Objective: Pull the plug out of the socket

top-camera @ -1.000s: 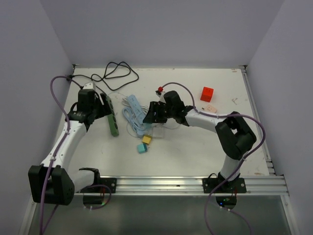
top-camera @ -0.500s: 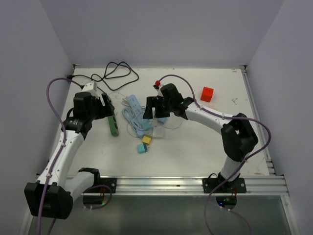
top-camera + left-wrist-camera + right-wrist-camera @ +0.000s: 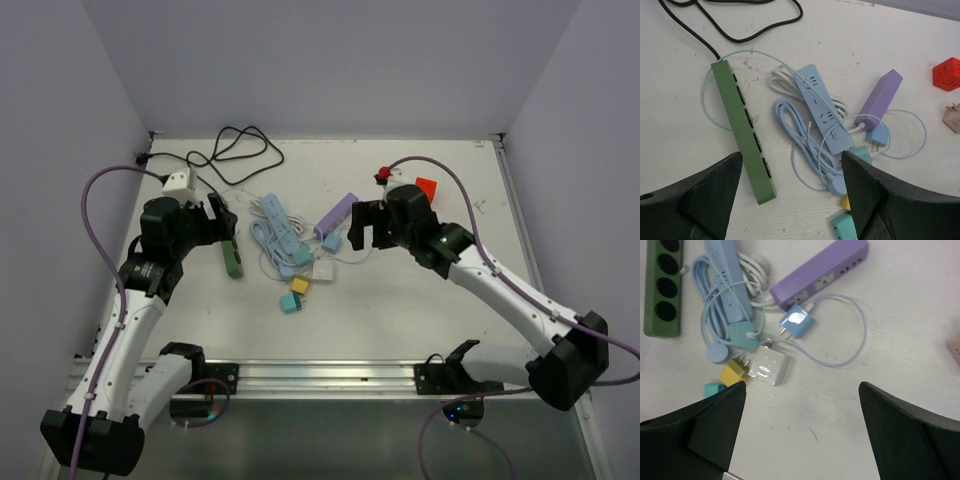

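A purple power strip [image 3: 338, 212] lies mid-table, also in the right wrist view [image 3: 820, 274] and the left wrist view [image 3: 881, 100]. A small blue plug [image 3: 331, 241] lies just beside it with its prongs bare [image 3: 796, 323], trailing a thin pale-blue cable loop. My right gripper [image 3: 362, 225] hangs open and empty to the right of the plug [image 3: 802, 390]. My left gripper [image 3: 215, 225] is open and empty [image 3: 791, 160] above the far part of a green power strip [image 3: 231, 250].
A blue power strip [image 3: 283, 225] with a coiled cord lies between the green and purple strips. A white adapter [image 3: 771, 367], a yellow plug [image 3: 734, 372], a teal plug [image 3: 742, 335] and a teal cube [image 3: 290, 303] lie near it. A red cube [image 3: 426, 187] is at the right, a black cable [image 3: 235, 150] at the back.
My right gripper has drawn back to the right from the pile, uncovering the purple strip and the blue plug beside it. My left gripper has pulled back from the green strip.
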You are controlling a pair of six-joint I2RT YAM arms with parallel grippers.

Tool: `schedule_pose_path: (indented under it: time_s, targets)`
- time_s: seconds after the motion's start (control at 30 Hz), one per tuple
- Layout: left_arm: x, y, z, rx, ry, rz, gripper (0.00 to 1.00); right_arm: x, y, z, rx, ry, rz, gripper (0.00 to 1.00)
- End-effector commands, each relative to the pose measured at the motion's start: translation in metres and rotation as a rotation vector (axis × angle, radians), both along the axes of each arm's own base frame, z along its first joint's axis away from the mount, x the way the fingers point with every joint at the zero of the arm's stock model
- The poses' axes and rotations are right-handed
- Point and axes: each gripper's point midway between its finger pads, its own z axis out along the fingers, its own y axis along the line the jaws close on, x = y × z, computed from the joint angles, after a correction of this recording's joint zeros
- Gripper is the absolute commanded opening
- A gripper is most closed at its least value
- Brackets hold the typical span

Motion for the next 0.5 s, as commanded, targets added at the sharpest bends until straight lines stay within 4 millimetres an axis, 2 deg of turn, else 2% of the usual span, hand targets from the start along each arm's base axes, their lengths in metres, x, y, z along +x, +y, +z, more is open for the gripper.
schedule_pose_path:
  time_s: [0.0, 0.03, 0.1, 0.2, 0.3, 0.47]
  targets:
    - [0.004, -0.004, 0.020, 0.009, -0.095, -0.028, 0.84, 0.002, -0.051, 0.012, -0.098, -0.118, -0.149, 0.99]
    - [0.004, -0.004, 0.021, 0.010, -0.100, -0.029, 0.84, -0.001, -0.065, 0.023, -0.086, -0.156, -0.190, 0.99]
    - [0.003, -0.002, 0.025, 0.020, -0.115, -0.020, 0.84, -0.002, -0.095, 0.023, -0.124, -0.193, -0.287, 0.99]
    - [0.001, -0.002, 0.031, 0.019, -0.141, -0.019, 0.85, -0.011, -0.123, 0.034, -0.086, -0.257, -0.371, 0.99]
    - [-0.001, -0.003, 0.036, 0.012, -0.162, -0.029, 0.86, -0.016, -0.138, 0.047, -0.063, -0.298, -0.417, 0.99]
    - [-0.001, -0.003, 0.036, 0.013, -0.163, -0.027, 0.86, -0.021, -0.135, 0.054, -0.022, -0.334, -0.365, 0.99]
